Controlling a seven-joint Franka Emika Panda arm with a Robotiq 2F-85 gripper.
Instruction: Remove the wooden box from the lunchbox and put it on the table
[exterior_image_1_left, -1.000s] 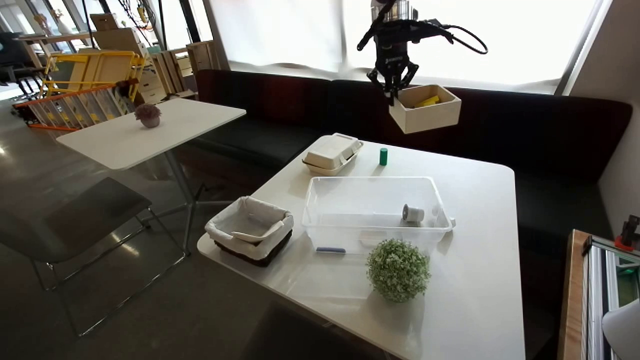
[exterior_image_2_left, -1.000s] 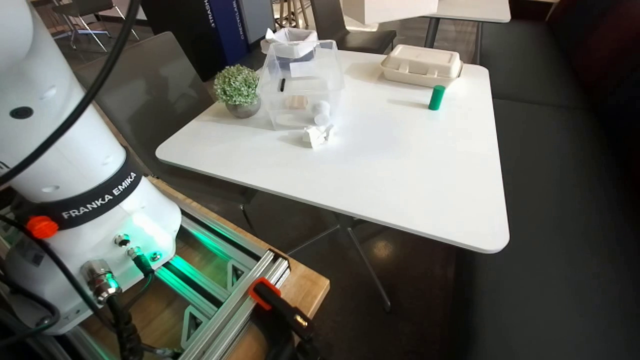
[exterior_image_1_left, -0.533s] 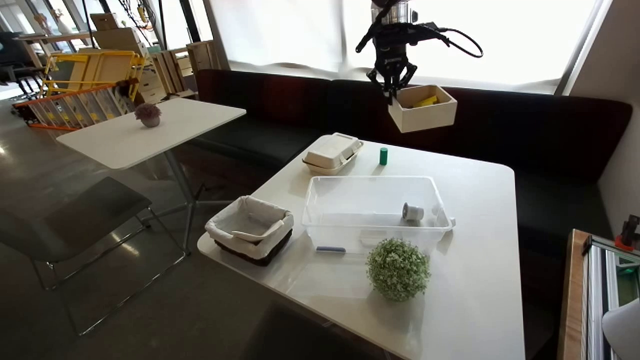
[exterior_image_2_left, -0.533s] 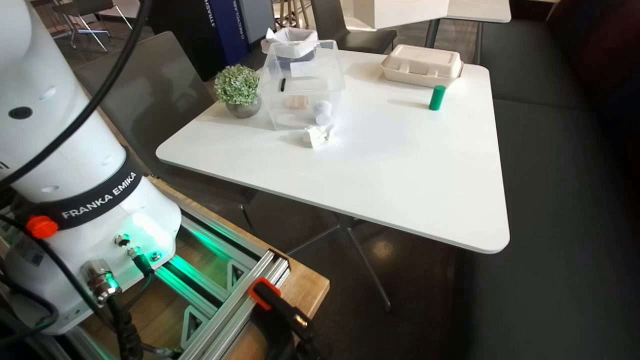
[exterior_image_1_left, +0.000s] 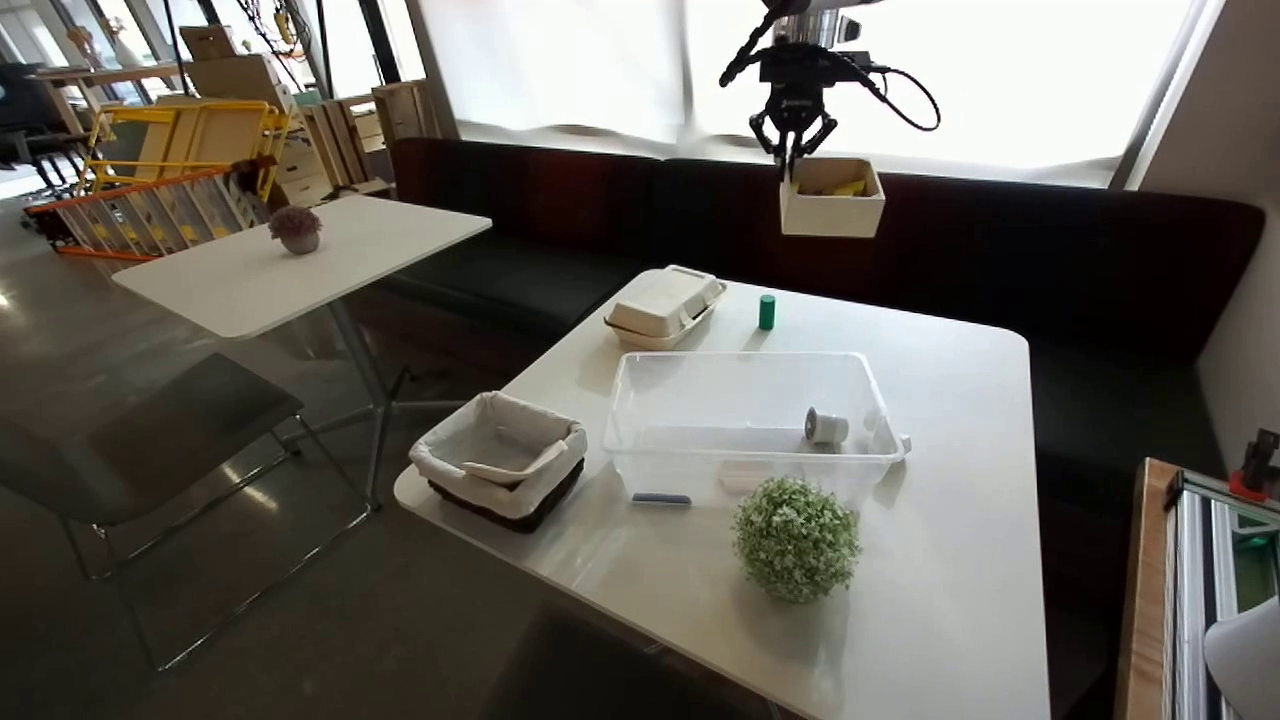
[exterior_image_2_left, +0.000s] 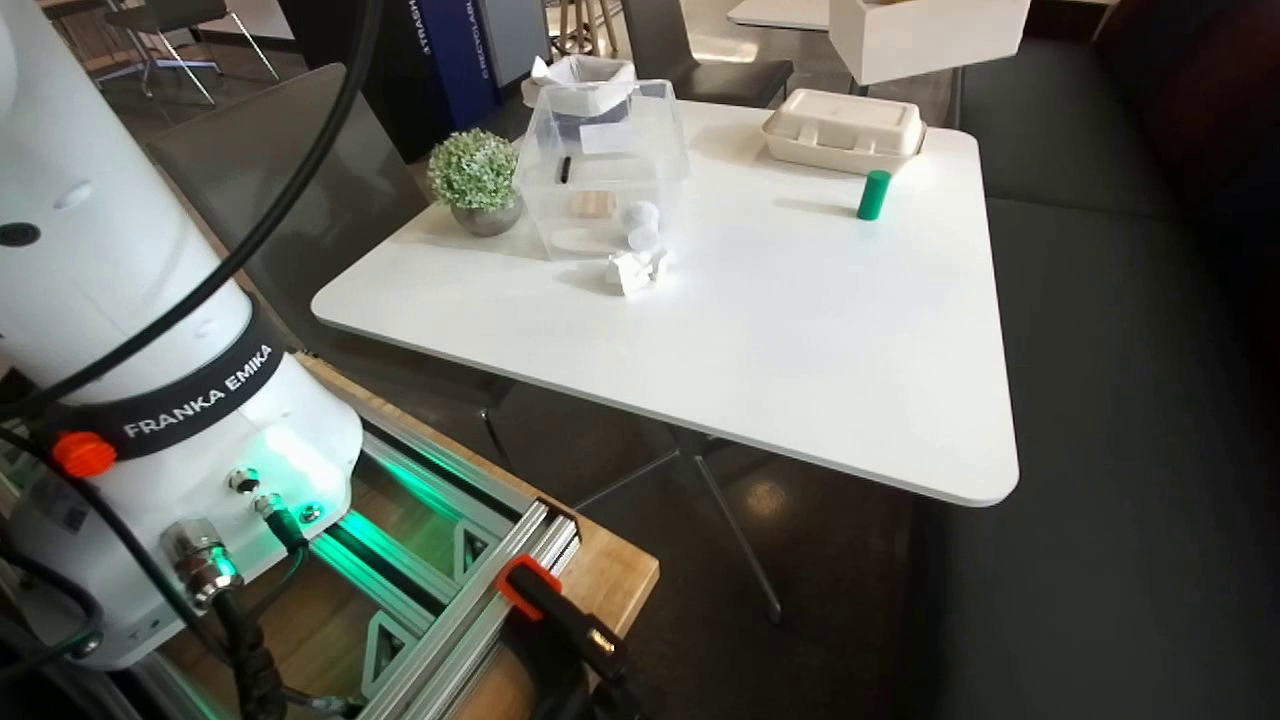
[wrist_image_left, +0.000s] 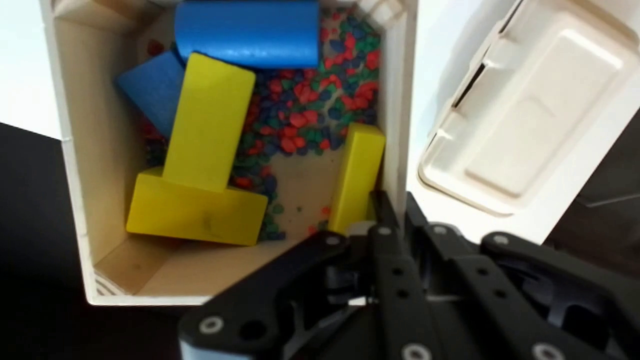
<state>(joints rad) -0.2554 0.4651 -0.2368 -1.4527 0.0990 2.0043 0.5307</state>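
Observation:
The wooden box (exterior_image_1_left: 832, 217) is light tan and open-topped. It hangs in the air beyond the table's far edge in an exterior view; only its lower part (exterior_image_2_left: 930, 42) shows at the top of an exterior view. My gripper (exterior_image_1_left: 788, 172) is shut on one side wall of it. In the wrist view the fingertips (wrist_image_left: 395, 202) pinch the box wall (wrist_image_left: 75, 165), one inside, one outside. Yellow and blue blocks and small coloured bits lie inside it. The lunchbox, a clear white tray (exterior_image_1_left: 740, 385), stands on the white table (exterior_image_1_left: 960, 520), also in an exterior view (exterior_image_2_left: 660, 130).
On the table are a closed clamshell container (exterior_image_1_left: 665, 303), a green cylinder (exterior_image_1_left: 767, 313), a lined basket (exterior_image_1_left: 545, 470), a potted plant (exterior_image_1_left: 797, 540) and crumpled white paper (exterior_image_2_left: 635, 271). A white cup (exterior_image_1_left: 826, 426) lies in the tray. A dark bench (exterior_image_2_left: 1090, 400) runs alongside.
The gripper and held box have turned in one exterior picture, and moved right, over towards the bench, in the opposite one. The things on the table have not moved.

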